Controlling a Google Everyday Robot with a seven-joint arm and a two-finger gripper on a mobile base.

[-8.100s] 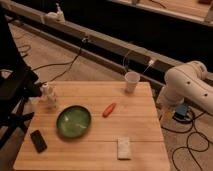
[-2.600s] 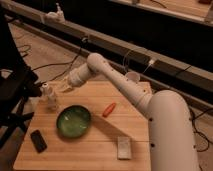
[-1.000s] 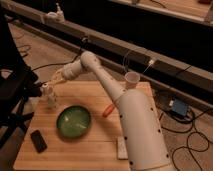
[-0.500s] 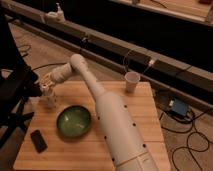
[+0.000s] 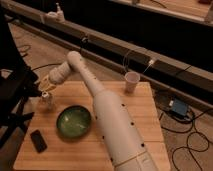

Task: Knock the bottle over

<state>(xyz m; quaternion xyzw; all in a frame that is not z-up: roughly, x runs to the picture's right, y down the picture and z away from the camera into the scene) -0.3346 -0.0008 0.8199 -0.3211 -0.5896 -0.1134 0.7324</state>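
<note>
The small whitish translucent bottle (image 5: 48,100) stands upright near the left edge of the wooden table (image 5: 145,125). My gripper (image 5: 43,88) is at the end of the long white arm that reaches across the table from the lower right. It sits just above and against the bottle's top.
A green bowl (image 5: 73,121) lies right of the bottle. A black phone (image 5: 38,141) lies at the front left. A white paper cup (image 5: 131,81) stands at the table's far edge. A white spray bottle (image 5: 58,12) sits on the back ledge. A dark chair (image 5: 12,95) stands left.
The arm has stretched farther left over the table, and the gripper has moved from right of the bottle to just over its top. The bottle still stands.
</note>
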